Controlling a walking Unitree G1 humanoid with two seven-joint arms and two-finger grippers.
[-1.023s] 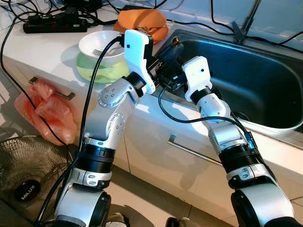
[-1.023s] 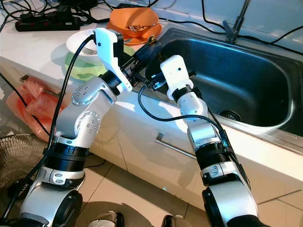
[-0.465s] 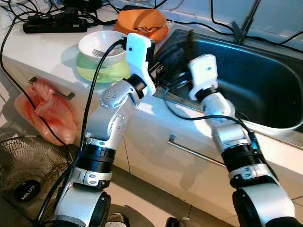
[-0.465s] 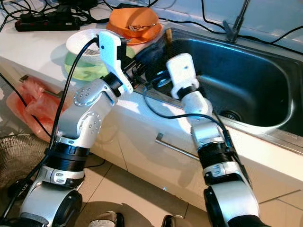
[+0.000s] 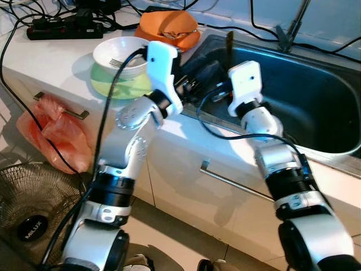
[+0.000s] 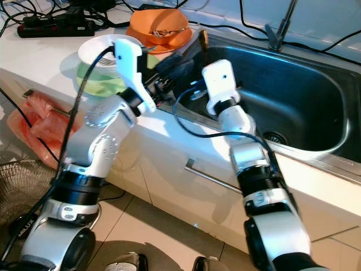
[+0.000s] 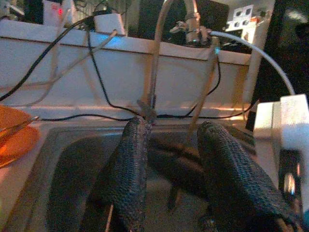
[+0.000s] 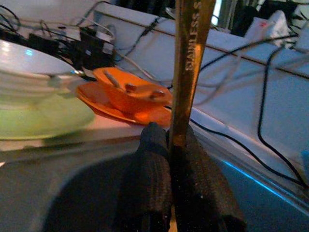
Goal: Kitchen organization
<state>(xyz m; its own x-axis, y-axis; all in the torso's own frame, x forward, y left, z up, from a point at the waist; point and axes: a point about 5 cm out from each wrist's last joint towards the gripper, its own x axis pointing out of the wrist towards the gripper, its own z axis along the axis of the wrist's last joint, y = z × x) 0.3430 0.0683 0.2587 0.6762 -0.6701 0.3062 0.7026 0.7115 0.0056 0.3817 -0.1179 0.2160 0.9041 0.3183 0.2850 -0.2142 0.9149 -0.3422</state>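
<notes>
My right gripper (image 8: 170,141) is shut on a flat metal utensil (image 8: 189,58) stamped STAINLESS. It holds the utensil (image 5: 229,42) upright over the near left corner of the steel sink (image 5: 321,107). My left gripper (image 7: 174,133) is open and holds nothing. Its black fingers (image 5: 203,70) reach over the sink's left rim, close beside the right wrist. On the counter to the left, a white bowl (image 5: 115,53) with a fork in it sits on a green dish (image 5: 110,86). Behind these are stacked orange bowls (image 5: 169,25) with cutlery inside.
A faucet (image 5: 293,28) and several black cables run along the back of the sink. A power strip (image 5: 62,25) lies at the counter's far left. A red plastic bag (image 5: 51,132) hangs by the drawer handle, and a floor fan (image 5: 31,209) stands below it.
The right gripper has moved a little to the right, holding the utensil upright. The left arm has shifted slightly, its fingers still at the rim.
</notes>
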